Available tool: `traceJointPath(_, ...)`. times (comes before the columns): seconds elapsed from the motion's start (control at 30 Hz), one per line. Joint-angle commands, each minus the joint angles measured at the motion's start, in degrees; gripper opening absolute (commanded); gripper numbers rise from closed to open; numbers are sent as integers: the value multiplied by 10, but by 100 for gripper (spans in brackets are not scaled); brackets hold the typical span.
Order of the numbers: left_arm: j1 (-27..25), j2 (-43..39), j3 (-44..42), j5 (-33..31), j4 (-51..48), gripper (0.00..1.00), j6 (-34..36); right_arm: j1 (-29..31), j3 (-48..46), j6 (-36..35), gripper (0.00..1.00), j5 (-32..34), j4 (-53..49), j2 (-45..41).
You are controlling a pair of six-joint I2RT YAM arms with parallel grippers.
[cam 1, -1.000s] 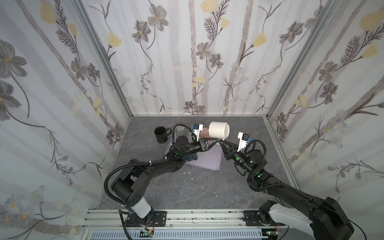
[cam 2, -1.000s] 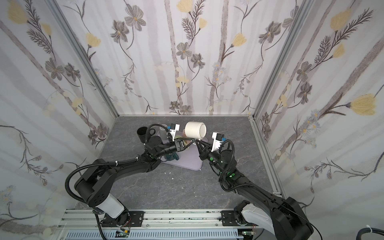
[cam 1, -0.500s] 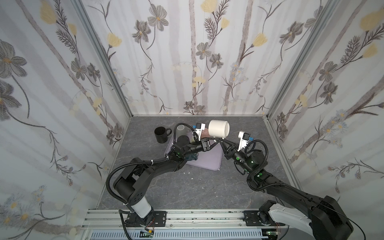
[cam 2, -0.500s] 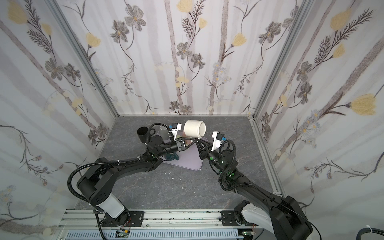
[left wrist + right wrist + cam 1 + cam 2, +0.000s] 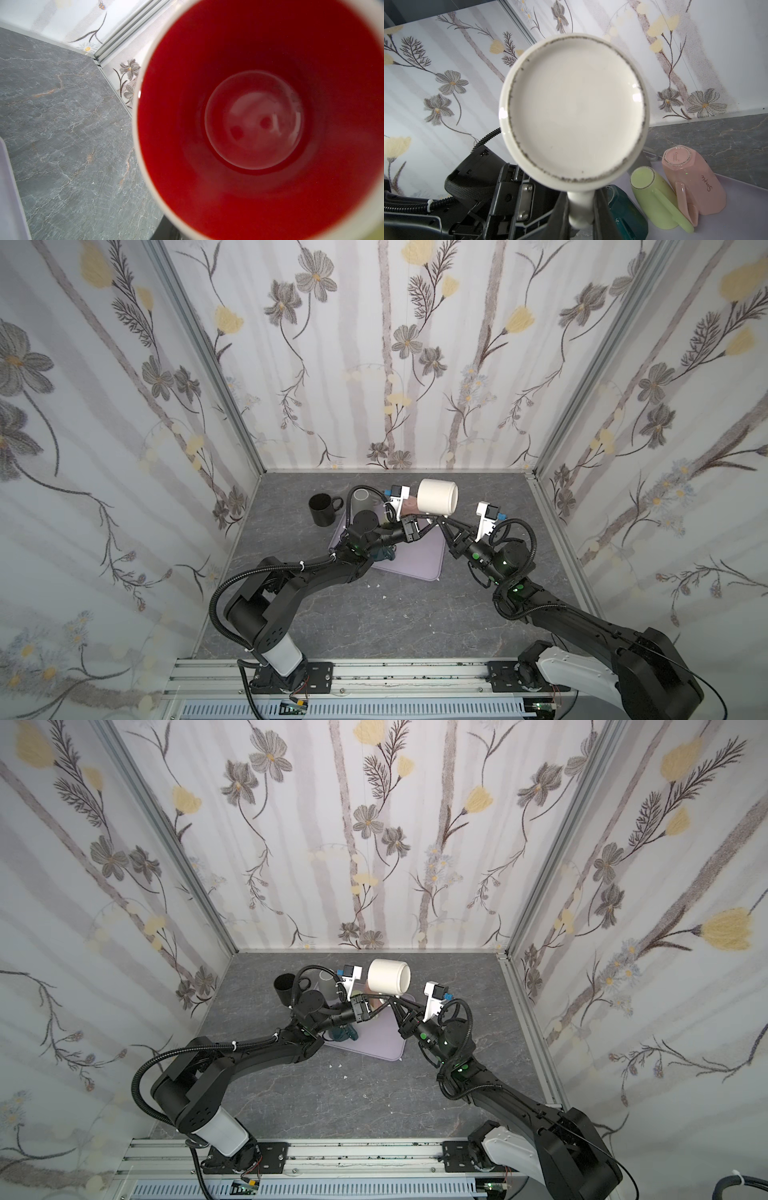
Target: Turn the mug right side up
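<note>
**A:** The white mug (image 5: 436, 497) is up in the air. It lies on its side above the lilac mat (image 5: 419, 563), mouth toward the left arm and base toward the right arm.

**B:** The right tool (image 5: 580, 209) is clamped on its handle. In the right wrist view a dark finger (image 5: 561, 214) sits on either side of the handle, and the round white base fills the view above.

**A:** The left wrist view looks straight down the mouth. It shows red glaze all round and only reflections on the glossy bottom.

**B:** The left tool (image 5: 422, 526) is just under the mug, close to the right one. I can't tell whether its jaws are open or closed.

**A:** On the mat, a teal mug (image 5: 625, 209) sits below the left arm. Next to it a green mug (image 5: 652, 197) and a pink mug (image 5: 693, 178) rest side by side, bases toward the right wrist camera. The pink one reads "Simple".

**B:** Off the mat, on the grey bench (image 5: 374, 614), a black mug (image 5: 320, 509) stands upright with its mouth up, and its inside is too dark to read. A clear tumbler (image 5: 360, 498) stands near it, by the mat's far corner.
</note>
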Motion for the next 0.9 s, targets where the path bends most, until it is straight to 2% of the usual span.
traceJointPath(0.0,-6,-13,8,69,80,21,21,-2,0,4,6,-9,-35,13)
traceJointPath(0.27,-7,-30,4,65,57,16,47,-10,0,10,6,-17,-30,29)
traceJointPath(0.3,-7,-31,4,63,44,2,53,-10,1,10,6,-18,-29,30)
traceJointPath(0.33,-7,-34,2,56,35,0,58,-10,1,10,6,-18,-29,30)
traceJointPath(0.53,-9,-58,-4,36,-13,0,89,-10,0,7,7,-17,-33,30)
traceJointPath(0.67,-15,-72,0,23,-60,0,117,-11,0,5,15,-20,-32,31)
traceJointPath(0.8,-24,-83,7,8,-107,0,144,-10,-1,3,19,-26,-27,29)
traceJointPath(0.87,-32,-90,10,-22,-144,0,157,-11,-2,3,20,-30,-22,28)
